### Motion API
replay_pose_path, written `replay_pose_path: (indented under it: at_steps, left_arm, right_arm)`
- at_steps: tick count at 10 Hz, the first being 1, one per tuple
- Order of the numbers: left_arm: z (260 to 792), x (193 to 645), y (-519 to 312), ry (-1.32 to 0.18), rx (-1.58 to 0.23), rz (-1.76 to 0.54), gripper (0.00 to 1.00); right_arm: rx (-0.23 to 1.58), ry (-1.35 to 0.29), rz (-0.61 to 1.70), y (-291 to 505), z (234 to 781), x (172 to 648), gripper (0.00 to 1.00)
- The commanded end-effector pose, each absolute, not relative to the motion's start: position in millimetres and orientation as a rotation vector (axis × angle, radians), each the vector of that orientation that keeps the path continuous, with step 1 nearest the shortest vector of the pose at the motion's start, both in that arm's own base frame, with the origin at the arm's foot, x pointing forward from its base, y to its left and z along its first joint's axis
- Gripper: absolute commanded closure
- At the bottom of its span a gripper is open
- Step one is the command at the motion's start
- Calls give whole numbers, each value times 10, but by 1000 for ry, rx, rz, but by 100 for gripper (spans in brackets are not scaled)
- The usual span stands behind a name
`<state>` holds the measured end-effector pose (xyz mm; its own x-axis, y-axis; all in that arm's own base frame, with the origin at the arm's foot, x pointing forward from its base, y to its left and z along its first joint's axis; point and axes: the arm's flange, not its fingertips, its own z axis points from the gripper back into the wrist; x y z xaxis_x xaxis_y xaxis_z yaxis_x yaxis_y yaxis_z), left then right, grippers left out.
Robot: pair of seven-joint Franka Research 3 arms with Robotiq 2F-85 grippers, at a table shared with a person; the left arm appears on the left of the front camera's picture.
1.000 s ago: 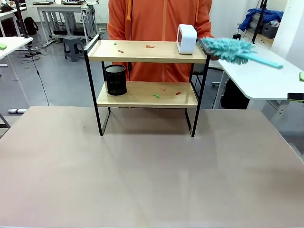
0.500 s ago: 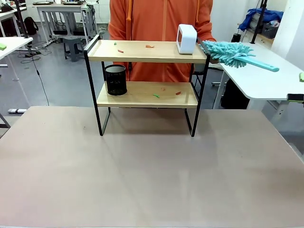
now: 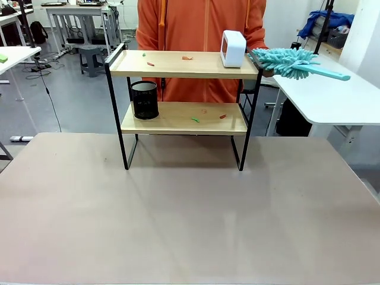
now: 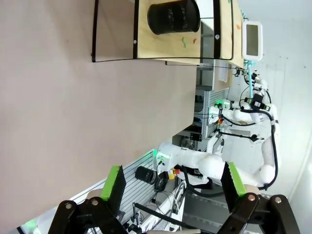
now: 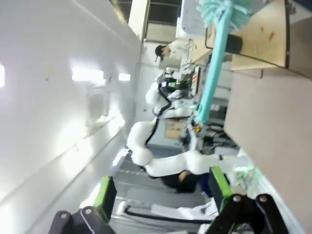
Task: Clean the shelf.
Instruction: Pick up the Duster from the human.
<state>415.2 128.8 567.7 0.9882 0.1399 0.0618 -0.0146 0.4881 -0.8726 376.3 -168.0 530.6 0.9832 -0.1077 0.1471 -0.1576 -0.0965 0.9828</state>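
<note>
The shelf point(image 3: 184, 64) stands at the table's far side, two wooden boards in a black frame. Small orange and green scraps point(image 3: 187, 58) lie on both boards. A white box point(image 3: 233, 48) sits on the top board at the right, and a black mesh cup point(image 3: 145, 100) on the lower board at the left. A teal duster point(image 3: 289, 62) hovers by the shelf's top right corner, handle pointing right; whatever holds it is hidden. My left gripper point(image 4: 175, 195) is open, far from the shelf point(image 4: 170, 44). My right gripper point(image 5: 163, 195) is open too, with the duster point(image 5: 217, 53) far ahead of it.
A person in an orange top point(image 3: 202, 24) stands right behind the shelf. A white side table point(image 3: 326, 98) sits at the right, and more tables and a stool at the back left. The brown table point(image 3: 190, 214) stretches bare in front of the shelf.
The duster has stayed about where it was, by the shelf's top right corner, and its handle still slants down to the right. Shelf, box and cup have not moved.
</note>
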Motion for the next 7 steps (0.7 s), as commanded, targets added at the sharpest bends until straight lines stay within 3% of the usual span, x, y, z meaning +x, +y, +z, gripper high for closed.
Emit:
replay_pose_path:
  at_steps: [1, 3, 4, 7]
  left_arm:
    - [5683, 4139, 1296, -129, -1056, 85, 0]
    - [5683, 4139, 1296, -129, -1056, 85, 0]
    - [5683, 4139, 1296, -129, -1056, 85, 0]
    - [5683, 4139, 1296, -129, -1056, 85, 0]
  right_arm:
    - [1650, 10, -36, -1751, 5506, 4225, 0]
    - [1547, 126, -94, -1549, 5597, 4505, 0]
    - [1659, -1, -29, -1674, 5373, 4240, 0]
    - [1659, -1, -29, -1674, 5373, 4240, 0]
